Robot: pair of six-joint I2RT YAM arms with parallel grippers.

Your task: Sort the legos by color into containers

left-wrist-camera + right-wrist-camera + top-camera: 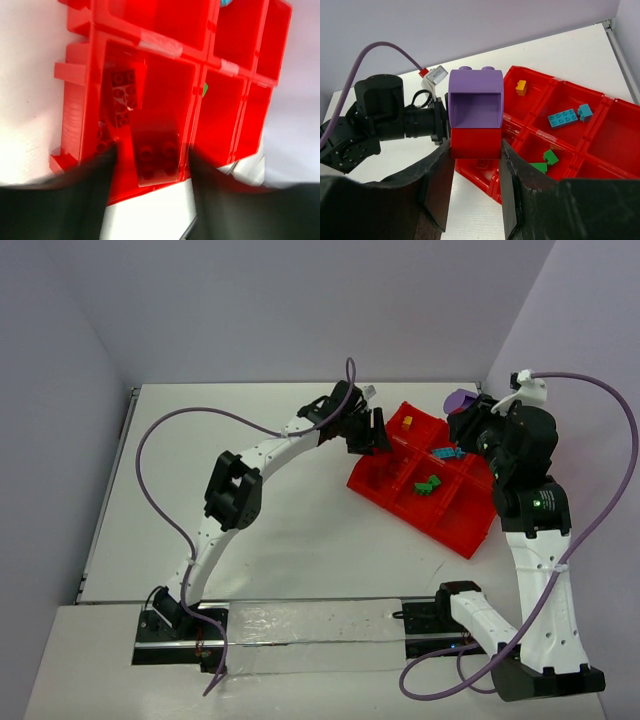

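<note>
The red tray (pixel 460 525) lies at the table's right middle. My right gripper (pixel 476 150) is shut on a red brick (pixel 475 143) with the rounded purple piece (pixel 475 100) stuck on top, held above the tray's far side; the purple piece also shows in the top view (pixel 459 400). My left gripper (pixel 151 167) is open and empty over the tray's left compartment, which holds red bricks (pixel 123 95). Other compartments hold teal bricks (pixel 563 118), green bricks (pixel 550 157) and one orange brick (pixel 521 87).
The tray sits at an angle to the table edges. The left arm's wrist and purple cable (pixel 385 120) are close beside the tray's left corner, just beyond my right gripper. White table (pixel 270 530) stretches to the left of the tray; walls stand behind and to the right.
</note>
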